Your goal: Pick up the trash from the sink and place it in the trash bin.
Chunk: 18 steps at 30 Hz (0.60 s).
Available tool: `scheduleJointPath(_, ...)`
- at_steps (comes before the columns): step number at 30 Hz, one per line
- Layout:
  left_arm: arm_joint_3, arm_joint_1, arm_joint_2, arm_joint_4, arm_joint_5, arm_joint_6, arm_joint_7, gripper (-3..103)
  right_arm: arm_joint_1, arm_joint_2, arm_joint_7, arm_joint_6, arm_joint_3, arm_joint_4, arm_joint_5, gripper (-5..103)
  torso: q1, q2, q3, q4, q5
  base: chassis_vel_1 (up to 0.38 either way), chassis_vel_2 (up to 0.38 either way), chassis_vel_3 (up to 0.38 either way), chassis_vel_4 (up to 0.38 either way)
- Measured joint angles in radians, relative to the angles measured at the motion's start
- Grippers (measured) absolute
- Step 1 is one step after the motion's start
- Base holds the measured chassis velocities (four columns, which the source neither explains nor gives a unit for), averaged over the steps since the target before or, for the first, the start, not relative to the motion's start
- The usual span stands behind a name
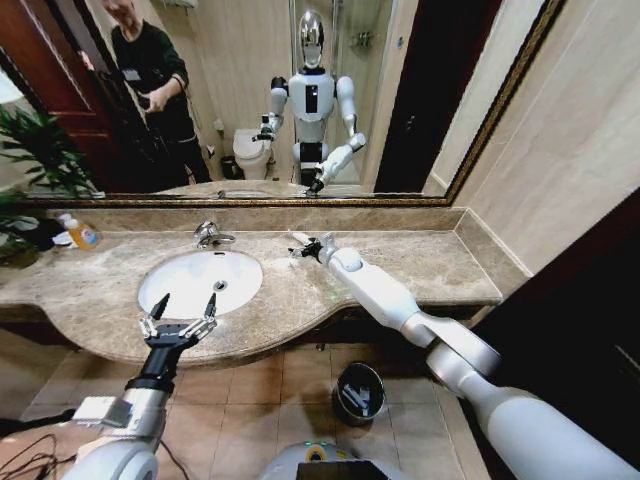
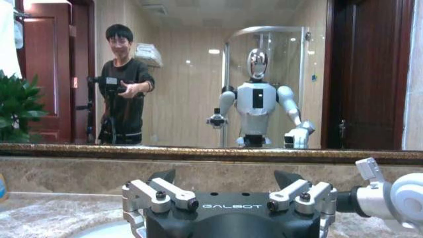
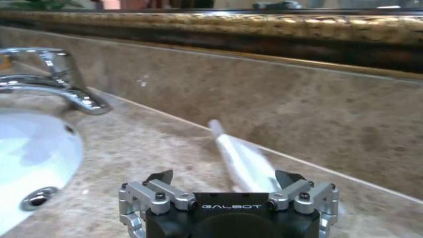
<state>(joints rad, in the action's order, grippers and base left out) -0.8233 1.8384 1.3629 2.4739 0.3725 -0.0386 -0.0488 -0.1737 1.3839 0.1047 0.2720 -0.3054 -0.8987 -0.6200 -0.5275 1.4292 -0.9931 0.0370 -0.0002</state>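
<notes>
White tube (image 3: 241,163) between spread right tool (image 3: 225,179) fingers — left tool (image 1: 183,306) spread too.

The worktop (image 1: 420,262) is beige-brown marble, polished and veined, with a soft shine. The sink (image 1: 185,282) looks like white porcelain — smooth and glossy. Its faucet (image 3: 56,82) is chrome, bright as a mirror. Beside the wall lies a white tube (image 3: 241,161) of thin, slightly matt plastic. Each tool has a matt black plastic body and silvery brushed metal links — the left tool (image 1: 183,309) and the right tool (image 3: 225,179) alike. The trash bin (image 1: 358,392) on the floor is black with a shiny rim.
</notes>
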Motion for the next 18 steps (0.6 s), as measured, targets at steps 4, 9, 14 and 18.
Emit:
scheduleJointPath(4,0.000,0.000,0.000,0.000,0.000,0.000,0.000,100,-0.020,-0.074,-0.022,0.010,0.033,-0.028,0.000,100,0.000,0.000,0.000,-0.0001,0.0004,0.000,0.000,0.000,0.000)
scheduleJointPath(9,0.000,0.000,0.000,0.000,0.000,0.000,0.000,100,-0.024,-0.117,-0.031,0.026,0.058,-0.022,-0.001,100,0.000,0.000,0.000,-0.0009,0.0006,0.000,0.000,0.000,0.000)
scheduleJointPath(14,0.000,0.000,0.000,0.000,0.000,0.000,0.000,100,-0.023,-0.134,-0.032,0.034,0.051,-0.061,-0.022,100,0.000,0.000,0.000,-0.0001,0.0001,0.000,0.000,0.000,0.000)
scheduleJointPath(18,0.000,0.000,0.000,0.000,0.000,0.000,0.000,100,-0.021,-0.143,-0.030,0.044,0.034,-0.099,-0.037,100,0.000,0.000,0.000,-0.0001,0.0002,0.000,0.000,0.000,0.000)
